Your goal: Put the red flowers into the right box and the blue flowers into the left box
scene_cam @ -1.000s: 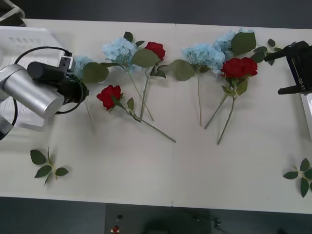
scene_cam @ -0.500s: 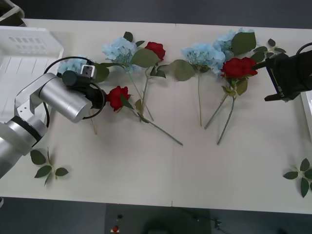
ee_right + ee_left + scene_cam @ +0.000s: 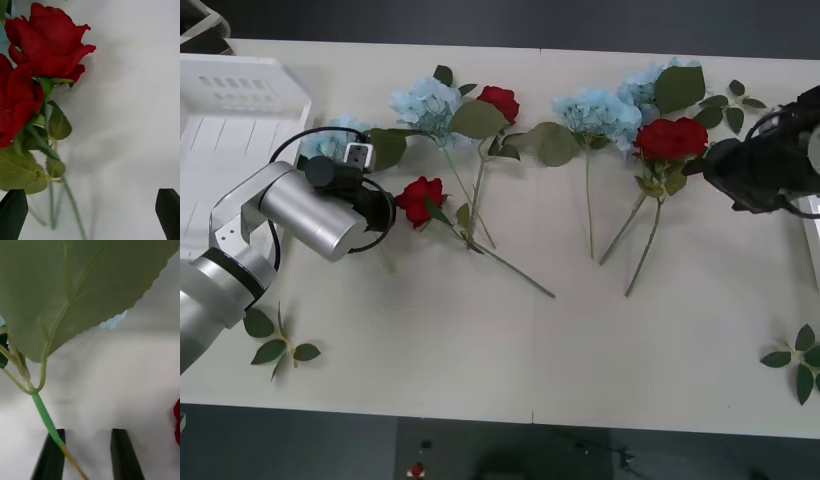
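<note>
Starting at the table's (image 3: 480, 350) left end: the left box (image 3: 240, 90) has no flowers in it yet. The left gripper (image 3: 88, 435) has swung away from that box toward the middle of the table. It now sits over the stem (image 3: 43, 414) of the leftmost of the blue flowers (image 3: 330, 140), with a lone red rose (image 3: 418, 198) right next to it. The fingers are narrowed with a gap left. The stem lies against one finger, not pinched, so I'd say nothing is held.

At the table's right end, the right gripper (image 3: 90, 198) has slid in from the edge. It's spread wide and empty, facing the pair of red flowers (image 3: 672, 137). The right box (image 3: 810, 220) is just a rim at that edge. Looks like both arms are lining up grabs, and no sorting is done.
</note>
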Motion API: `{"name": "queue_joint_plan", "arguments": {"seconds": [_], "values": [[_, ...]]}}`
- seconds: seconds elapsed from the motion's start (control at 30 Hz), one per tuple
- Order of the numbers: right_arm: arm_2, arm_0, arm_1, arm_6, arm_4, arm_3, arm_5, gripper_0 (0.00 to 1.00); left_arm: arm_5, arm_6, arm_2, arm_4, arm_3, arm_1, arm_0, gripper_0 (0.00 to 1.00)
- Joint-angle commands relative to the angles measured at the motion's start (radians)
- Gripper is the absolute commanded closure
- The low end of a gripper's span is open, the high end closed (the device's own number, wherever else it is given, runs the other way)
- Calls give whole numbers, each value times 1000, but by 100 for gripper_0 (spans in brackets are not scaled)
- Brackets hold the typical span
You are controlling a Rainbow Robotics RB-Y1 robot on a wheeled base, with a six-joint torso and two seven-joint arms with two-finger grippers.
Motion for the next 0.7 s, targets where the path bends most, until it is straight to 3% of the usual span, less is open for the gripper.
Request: {"name": "queue_joint_plan", "arguments": {"seconds": [0.03,0.37,0.7], "values": [[83,-78,-4,82,24,40,-36,0,-13,-6,40,3,-15,14,-3,100],[111,-101,81,191,7,126,-83,0,-25,-19,152,85,-147,105,-15,100],[111,-101,119,212,7,126,-97,0,-25,-50,211,272,-280,393,-10,100]]}}
